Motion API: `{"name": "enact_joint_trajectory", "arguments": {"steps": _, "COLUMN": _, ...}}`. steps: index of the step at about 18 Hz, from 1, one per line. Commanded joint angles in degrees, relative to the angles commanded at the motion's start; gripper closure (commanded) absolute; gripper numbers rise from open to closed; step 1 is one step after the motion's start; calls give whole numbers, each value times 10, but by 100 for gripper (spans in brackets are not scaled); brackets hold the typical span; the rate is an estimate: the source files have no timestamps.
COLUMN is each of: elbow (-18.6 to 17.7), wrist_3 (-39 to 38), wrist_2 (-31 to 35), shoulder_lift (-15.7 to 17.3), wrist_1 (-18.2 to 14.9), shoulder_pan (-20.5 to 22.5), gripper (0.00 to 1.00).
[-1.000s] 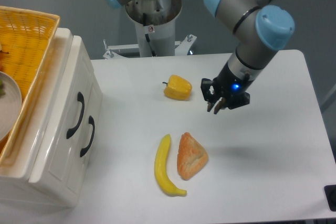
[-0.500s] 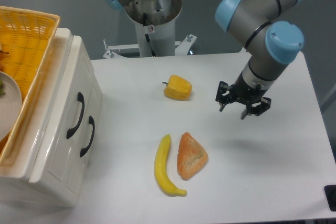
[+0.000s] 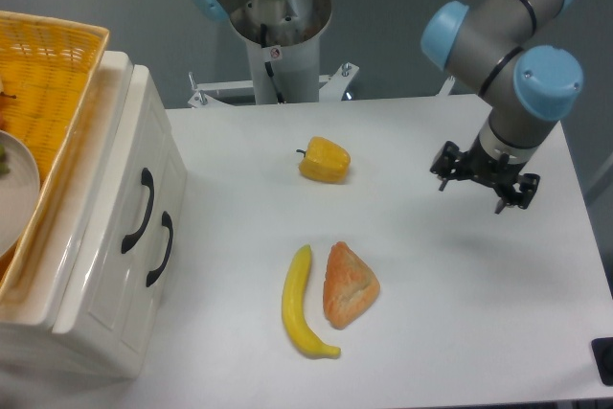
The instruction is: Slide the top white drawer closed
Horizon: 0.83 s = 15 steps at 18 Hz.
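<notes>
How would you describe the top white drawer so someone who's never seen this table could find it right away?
Look to the left edge of the table, where a glossy white cabinet stands with a yellow woven basket on top. Its front carries two curved black handles; the top white drawer is the one with the handle nearer the basket, while the lower drawer sits beneath it.

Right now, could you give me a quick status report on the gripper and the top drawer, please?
Gripper open, empty, over the table's right side. Top white drawer looks flush with the cabinet front. Pepper, banana and bread lie mid-table, between gripper and cabinet.
</notes>
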Motion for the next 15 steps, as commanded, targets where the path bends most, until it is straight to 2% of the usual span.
{"name": "enact_joint_trajectory", "arguments": {"steps": 3, "elbow": 6, "wrist_3": 8, "wrist_2": 4, "shoulder_lift": -6, "wrist_1": 1, "shoulder_pan": 7, "gripper": 0}}
{"name": "enact_joint_trajectory", "arguments": {"steps": 7, "elbow": 7, "wrist_3": 97, "wrist_2": 2, "shoulder_lift": -6, "wrist_1": 2, "shoulder_pan": 9, "gripper": 0}}
{"name": "enact_joint_trajectory", "arguments": {"steps": 15, "elbow": 7, "wrist_3": 104, "wrist_2": -29, "shoulder_lift": -13, "wrist_1": 17, "shoulder_pan": 9, "gripper": 0}}
